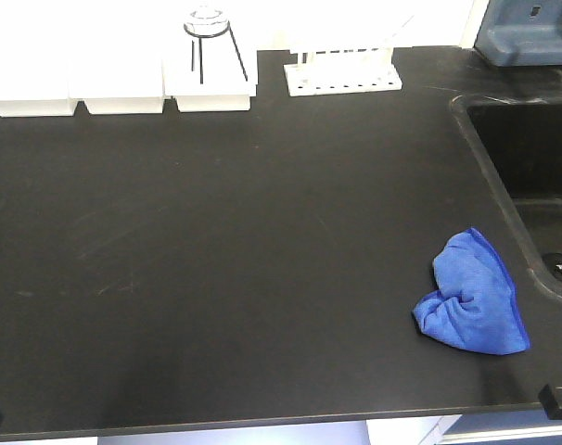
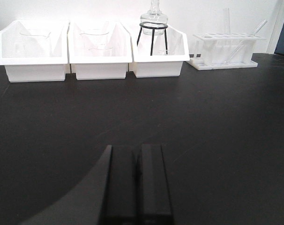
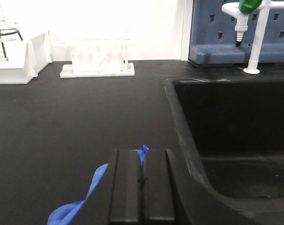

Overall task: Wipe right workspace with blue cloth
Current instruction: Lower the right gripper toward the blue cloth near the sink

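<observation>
The blue cloth [image 1: 471, 295] lies crumpled on the black counter [image 1: 262, 232] at the right, close to the sink's edge. In the right wrist view the cloth [image 3: 74, 211] shows low down, behind and left of my right gripper [image 3: 142, 152], whose jaws are pressed together; a blue tip peeks over the fingertips. In the front view only a corner of each gripper [image 1: 559, 400] shows, at the bottom left and bottom right, apart from the cloth. My left gripper [image 2: 137, 147] is shut and empty over the bare counter at the left.
A black sink [image 1: 531, 176] is set into the counter at the right, with a tap [image 3: 247, 28] behind it. Three white bins [image 2: 100, 51], a flask on a black stand [image 2: 153, 28] and a white test-tube rack [image 2: 226, 51] line the back edge.
</observation>
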You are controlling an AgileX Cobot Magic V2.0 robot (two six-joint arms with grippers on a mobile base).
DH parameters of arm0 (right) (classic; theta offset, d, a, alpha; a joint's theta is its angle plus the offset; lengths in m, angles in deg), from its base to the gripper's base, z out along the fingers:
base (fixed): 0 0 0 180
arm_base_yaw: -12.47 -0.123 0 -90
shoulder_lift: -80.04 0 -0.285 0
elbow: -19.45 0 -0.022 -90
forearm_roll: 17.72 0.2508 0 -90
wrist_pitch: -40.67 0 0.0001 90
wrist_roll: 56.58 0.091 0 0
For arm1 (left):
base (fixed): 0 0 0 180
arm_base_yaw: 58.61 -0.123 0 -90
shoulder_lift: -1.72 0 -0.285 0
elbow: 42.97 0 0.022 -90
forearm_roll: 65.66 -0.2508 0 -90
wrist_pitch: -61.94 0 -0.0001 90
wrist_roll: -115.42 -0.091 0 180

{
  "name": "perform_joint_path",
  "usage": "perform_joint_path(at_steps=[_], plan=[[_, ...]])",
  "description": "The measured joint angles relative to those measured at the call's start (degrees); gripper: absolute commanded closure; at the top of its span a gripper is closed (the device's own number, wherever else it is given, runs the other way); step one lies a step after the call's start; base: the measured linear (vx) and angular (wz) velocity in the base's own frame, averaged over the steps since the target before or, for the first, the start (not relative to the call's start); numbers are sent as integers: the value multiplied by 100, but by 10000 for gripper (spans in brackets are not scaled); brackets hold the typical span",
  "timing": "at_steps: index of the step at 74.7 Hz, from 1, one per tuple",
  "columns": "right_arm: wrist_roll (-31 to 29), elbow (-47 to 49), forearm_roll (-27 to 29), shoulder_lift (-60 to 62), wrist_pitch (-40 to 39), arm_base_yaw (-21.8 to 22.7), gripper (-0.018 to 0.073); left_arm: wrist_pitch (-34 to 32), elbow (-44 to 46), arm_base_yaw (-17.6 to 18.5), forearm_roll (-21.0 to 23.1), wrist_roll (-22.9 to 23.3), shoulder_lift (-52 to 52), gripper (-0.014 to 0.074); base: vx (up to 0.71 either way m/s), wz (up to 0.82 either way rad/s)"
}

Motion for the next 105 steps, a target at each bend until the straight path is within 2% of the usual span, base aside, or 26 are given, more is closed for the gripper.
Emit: perform_joint_path(at_steps=[92,99,105], plan=[[0,0,0,0,-6,0,567,0,0,0,0,0,0,603,0,0],[6,-4,6,0,-172,0,567,0,0,0,0,0,0,603,0,0],[74,-11,185,0,-611,0,567,0,0,0,0,0,0,603,0,0]])
